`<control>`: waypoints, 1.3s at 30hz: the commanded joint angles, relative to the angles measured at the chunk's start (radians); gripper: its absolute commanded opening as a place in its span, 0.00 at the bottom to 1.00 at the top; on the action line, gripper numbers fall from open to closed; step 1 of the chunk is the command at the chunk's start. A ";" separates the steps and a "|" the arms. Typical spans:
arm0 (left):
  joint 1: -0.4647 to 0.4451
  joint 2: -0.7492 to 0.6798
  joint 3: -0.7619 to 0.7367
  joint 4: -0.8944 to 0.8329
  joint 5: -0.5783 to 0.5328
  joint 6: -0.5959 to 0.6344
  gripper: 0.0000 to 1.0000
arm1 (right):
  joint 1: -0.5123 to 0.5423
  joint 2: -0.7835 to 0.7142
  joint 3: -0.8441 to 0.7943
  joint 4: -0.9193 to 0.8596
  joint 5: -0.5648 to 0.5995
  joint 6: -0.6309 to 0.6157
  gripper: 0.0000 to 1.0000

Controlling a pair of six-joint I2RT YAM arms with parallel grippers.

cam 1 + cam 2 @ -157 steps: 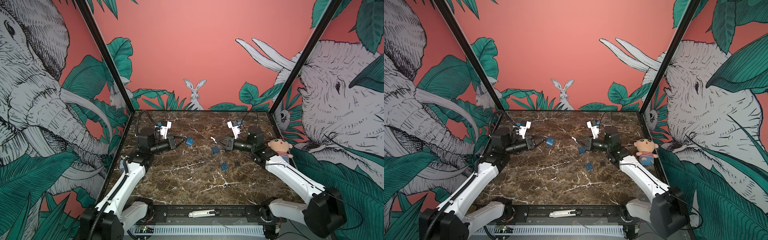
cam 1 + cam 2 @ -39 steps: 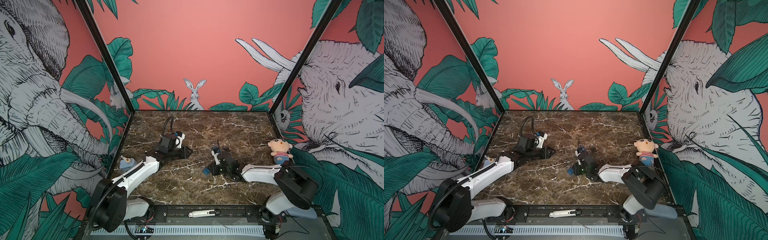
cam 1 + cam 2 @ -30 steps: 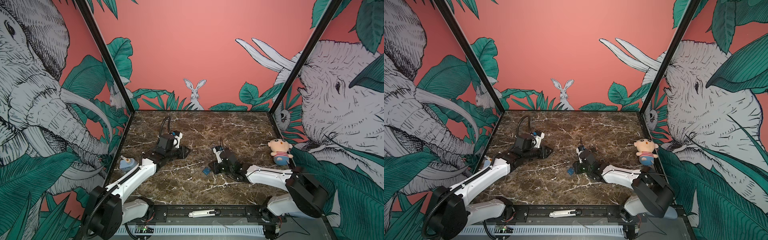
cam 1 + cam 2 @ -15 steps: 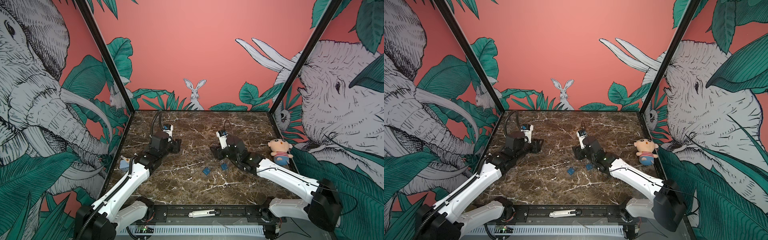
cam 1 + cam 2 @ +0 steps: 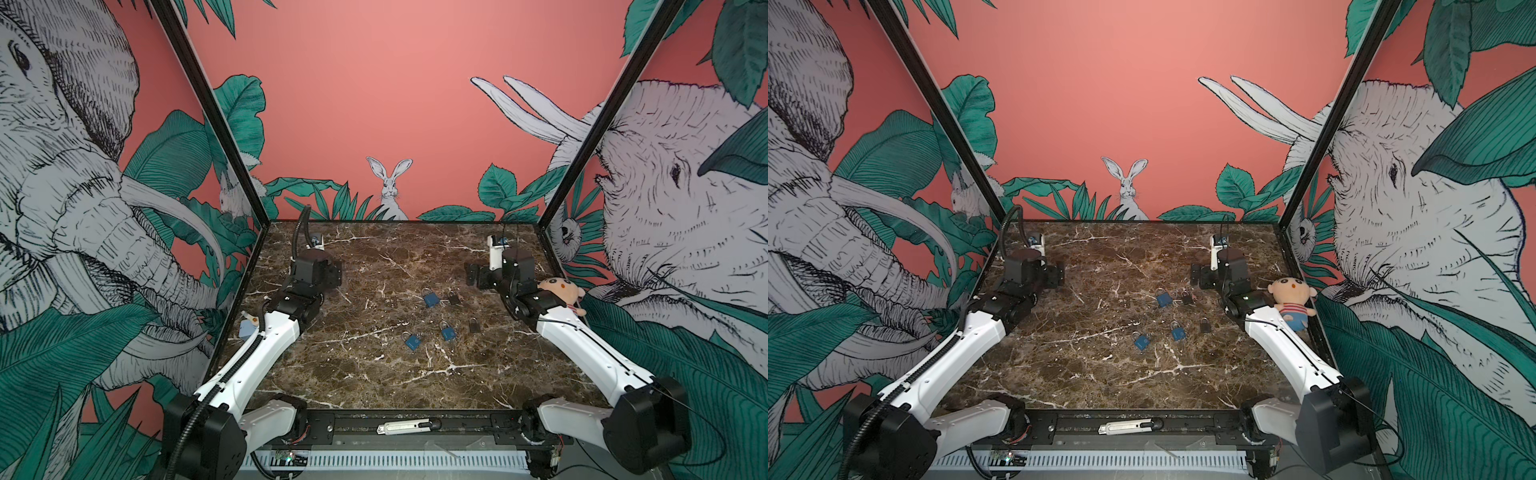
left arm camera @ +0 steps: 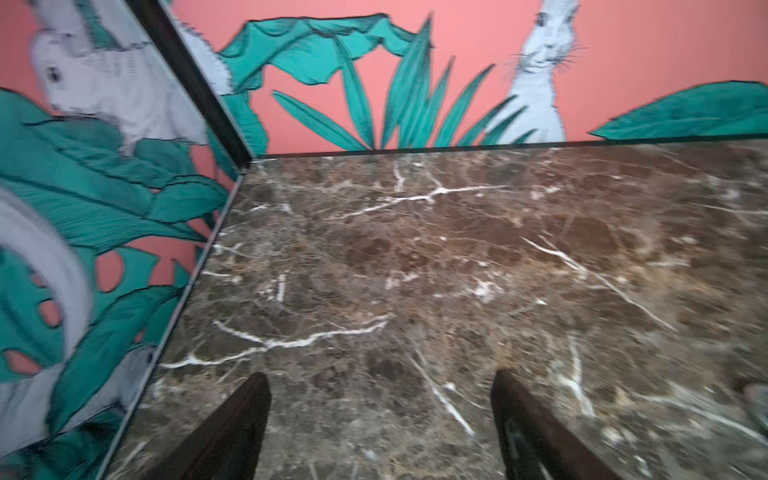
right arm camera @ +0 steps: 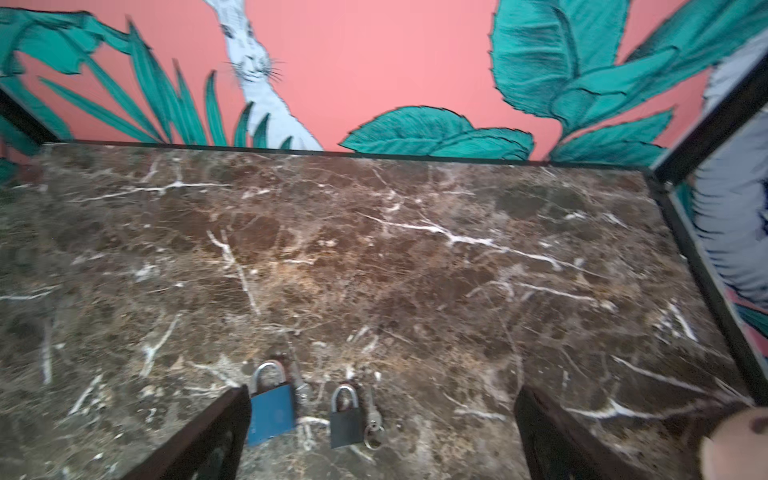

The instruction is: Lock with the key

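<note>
Both arms now sit back near the counter's (image 5: 374, 374) far corners, off its middle; the left end effector (image 6: 380, 380) and right end effector (image 7: 382, 390) gape wider.

Place: robot test booth, lab-like.
Base: brown, white-veined marble-patterned worktop (image 5: 374, 374).
Walls: coral panels printed with elephants, rabbit and green leaves (image 5: 374, 83); black frame posts (image 5: 206, 104).
Rig: two white-and-black robot arms (image 5: 266, 345) on a black front rail (image 5: 465, 426).

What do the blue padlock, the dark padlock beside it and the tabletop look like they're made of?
Blue padlock: probably metal, matte blue coated body, shiny silvery shackle. Dark padlock: likely the same, matte black body, bright shackle. Tabletop: brown marble look with white veins; stone or printed laminate, cannot tell.
</note>
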 commanded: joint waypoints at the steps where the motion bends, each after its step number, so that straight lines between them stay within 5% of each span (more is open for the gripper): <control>1: 0.068 -0.015 -0.137 0.186 -0.097 0.114 0.85 | -0.060 0.000 -0.044 0.041 0.053 -0.033 0.99; 8: 0.172 0.011 -0.366 0.542 -0.040 0.188 0.84 | -0.176 0.007 -0.176 0.179 0.198 -0.128 0.99; 19: 0.183 0.233 -0.413 0.794 0.162 0.228 0.82 | -0.205 0.025 -0.450 0.658 0.178 -0.208 0.99; 31: 0.212 0.377 -0.429 0.940 0.280 0.228 0.82 | -0.226 0.351 -0.551 1.144 0.095 -0.199 1.00; 39: 0.258 0.421 -0.433 0.987 0.375 0.205 0.85 | -0.248 0.339 -0.468 0.964 0.020 -0.196 1.00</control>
